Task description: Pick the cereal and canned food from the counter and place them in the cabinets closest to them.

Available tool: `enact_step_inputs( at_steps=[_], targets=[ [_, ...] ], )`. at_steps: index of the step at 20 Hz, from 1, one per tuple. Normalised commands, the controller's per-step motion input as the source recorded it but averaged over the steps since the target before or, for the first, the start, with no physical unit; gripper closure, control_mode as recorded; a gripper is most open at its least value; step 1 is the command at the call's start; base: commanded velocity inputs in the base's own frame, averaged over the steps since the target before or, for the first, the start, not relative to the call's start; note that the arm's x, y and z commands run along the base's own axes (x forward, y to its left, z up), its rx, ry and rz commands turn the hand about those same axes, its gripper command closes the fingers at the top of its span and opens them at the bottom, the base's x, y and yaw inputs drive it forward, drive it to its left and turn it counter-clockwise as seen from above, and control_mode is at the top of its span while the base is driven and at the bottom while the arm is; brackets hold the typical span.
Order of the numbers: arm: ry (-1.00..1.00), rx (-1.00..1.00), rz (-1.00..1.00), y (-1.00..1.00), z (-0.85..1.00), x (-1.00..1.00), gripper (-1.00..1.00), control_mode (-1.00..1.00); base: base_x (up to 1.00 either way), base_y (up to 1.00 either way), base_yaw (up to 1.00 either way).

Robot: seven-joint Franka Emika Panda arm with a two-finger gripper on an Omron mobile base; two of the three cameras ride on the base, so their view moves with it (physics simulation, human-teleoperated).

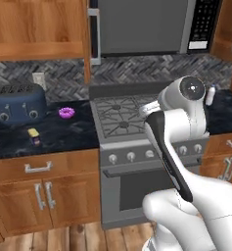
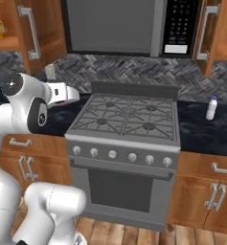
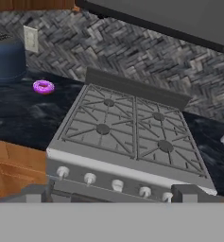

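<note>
While the gripper [image 3: 108,191] hangs over the stove [image 1: 125,117], jaws apart and empty, we log the canned food [image 1: 34,135] on the left tabletop [image 1: 63,132] (rigid, probably light, smooth): grip across its sides.

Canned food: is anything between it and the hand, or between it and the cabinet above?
Nothing visible does. The canned food sits alone near the counter front; toaster and donut lie behind it. The hand faces the stove. The cabinet above stands open.
</note>
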Motion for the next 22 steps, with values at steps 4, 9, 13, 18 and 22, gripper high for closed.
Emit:
enact_step_inputs(
  at_steps=[4, 9, 13, 18, 22],
  targets=[
    [0.00, 0.00, 0.00, 0.00, 0.00, 0.00, -1.00, 1.00, -0.26, 0.68, 0.00],
    [0.00, 0.00, 0.00, 0.00, 0.00, 0.00, -1.00, 1.00, -0.24, 0.68, -0.01],
    [0.00, 0.00, 0.00, 0.00, 0.00, 0.00, -1.00, 1.00, -0.25, 0.64, -0.01],
    [0.00, 0.00, 0.00, 0.00, 0.00, 0.00, -1.00, 1.00, -0.26, 0.60, -0.02],
    [0.00, 0.00, 0.00, 0.00, 0.00, 0.00, -1.00, 1.00, -0.26, 0.63, -0.02]
  ],
)
